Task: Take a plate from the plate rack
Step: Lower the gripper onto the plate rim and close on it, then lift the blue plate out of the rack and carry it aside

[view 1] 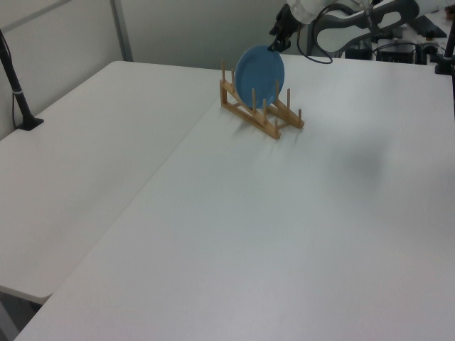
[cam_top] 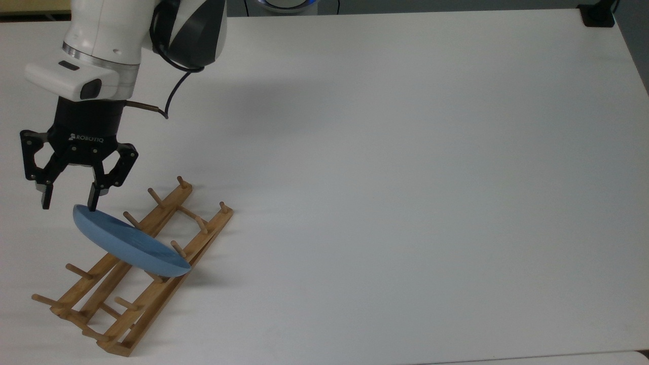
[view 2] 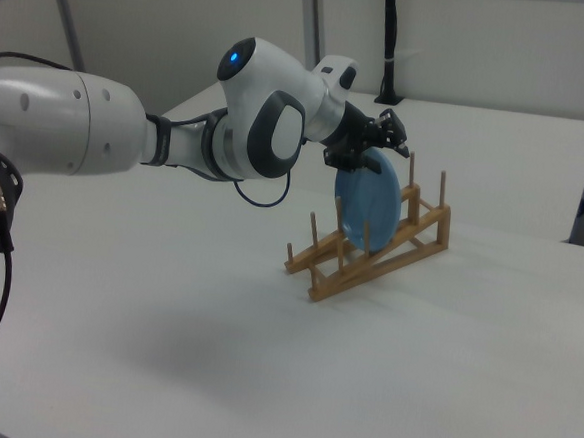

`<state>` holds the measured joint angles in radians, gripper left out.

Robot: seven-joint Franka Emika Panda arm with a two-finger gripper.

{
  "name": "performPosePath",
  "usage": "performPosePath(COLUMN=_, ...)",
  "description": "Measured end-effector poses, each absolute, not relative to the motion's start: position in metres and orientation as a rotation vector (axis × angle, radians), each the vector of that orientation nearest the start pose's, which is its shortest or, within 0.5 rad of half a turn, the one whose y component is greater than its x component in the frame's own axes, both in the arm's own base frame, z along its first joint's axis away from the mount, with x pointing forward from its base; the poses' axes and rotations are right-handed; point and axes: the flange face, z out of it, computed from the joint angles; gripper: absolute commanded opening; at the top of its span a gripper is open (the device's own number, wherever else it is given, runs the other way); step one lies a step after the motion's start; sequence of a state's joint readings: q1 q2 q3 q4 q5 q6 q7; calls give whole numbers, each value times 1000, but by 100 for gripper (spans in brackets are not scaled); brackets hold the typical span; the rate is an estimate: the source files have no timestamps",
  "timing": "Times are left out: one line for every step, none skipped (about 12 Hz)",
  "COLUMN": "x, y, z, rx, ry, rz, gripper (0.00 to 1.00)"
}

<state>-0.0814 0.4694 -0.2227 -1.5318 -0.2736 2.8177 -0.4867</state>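
Observation:
The light-blue plate (cam_top: 129, 242) stands on edge between the pegs of the light-brown wooden plate rack (cam_top: 152, 299), near the top view's lower left. My gripper (cam_top: 70, 204) hangs partly open right at the plate's upper rim. One fingertip (cam_top: 93, 204) overlaps that rim and the other sits just off it to the top view's left. In the left view the gripper (view 1: 274, 44) is at the top of the plate (view 1: 259, 74), above the rack (view 1: 264, 117). The right view shows the gripper (view 2: 369, 149) meeting the plate (view 2: 365, 212) in the rack (view 2: 375, 257).
The white table (cam_top: 405, 177) stretches wide to the top view's right of the rack. A black clamp (cam_top: 598, 15) sits at its far right corner. A second table with a black post (view 1: 18, 92) adjoins in the left view.

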Motion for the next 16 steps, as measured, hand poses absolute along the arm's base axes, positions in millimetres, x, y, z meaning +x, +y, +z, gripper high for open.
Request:
performPosePath(x=716, y=-177, z=485, rx=2357, ry=589, rz=846, gripper=46)
performPosePath(x=718, y=-176, z=479, rx=2349, ry=603, rz=838, gripper=46)
performPosePath(x=720, y=-176, z=471, rx=2352, ry=611, rz=827, gripper=41)
performPosePath(x=721, y=-176, z=466, rx=2354, ry=616, rz=820, gripper=36)
performPosePath(x=722, y=-176, z=463, rx=2353, ry=622, rz=815, gripper=28)
performPosePath(x=722, y=-175, z=462, rx=2345, ry=635, rz=807, gripper=15)
performPosePath(x=723, y=-173, z=462, rx=2337, ry=645, rz=802, gripper=7)
performPosePath(x=723, y=-174, z=462, rx=2336, ry=646, rz=801, gripper=5)
performPosePath(x=723, y=-174, z=463, rx=2333, ry=651, rz=799, gripper=5)
performPosePath(x=723, y=-174, z=463, rx=2331, ry=652, rz=799, gripper=4)
performPosePath(x=723, y=-173, z=464, rx=2330, ry=653, rz=800, gripper=3)
performPosePath(x=723, y=-173, z=464, rx=2329, ry=655, rz=800, gripper=3)
performPosePath(x=723, y=-173, z=464, rx=2328, ry=654, rz=800, gripper=3)
performPosePath(x=723, y=-174, z=465, rx=2327, ry=653, rz=801, gripper=3)
performPosePath(x=723, y=-175, z=468, rx=2322, ry=650, rz=805, gripper=3)
performPosePath(x=724, y=-175, z=473, rx=2316, ry=647, rz=812, gripper=3)
